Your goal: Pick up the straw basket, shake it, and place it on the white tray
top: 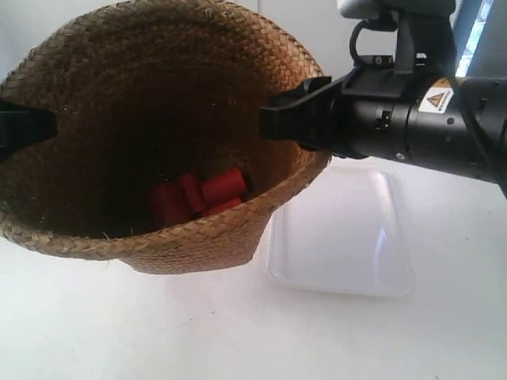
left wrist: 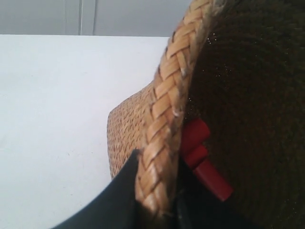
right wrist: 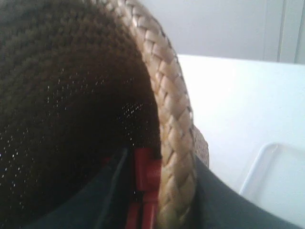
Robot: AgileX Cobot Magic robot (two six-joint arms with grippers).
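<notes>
The straw basket hangs in the air, tilted with its mouth toward the exterior camera, and fills that view's upper left. Red cylinders lie inside at its bottom. My right gripper is shut on the braided rim, one finger inside the basket and one outside. On the opposite side my left gripper is shut on the rim in the same way. The white tray lies flat on the table, below and to the right of the basket, with nothing on it.
A white tabletop spreads under everything. The right arm's black body reaches in from the exterior view's upper right, above the tray. A pale wall stands behind the table.
</notes>
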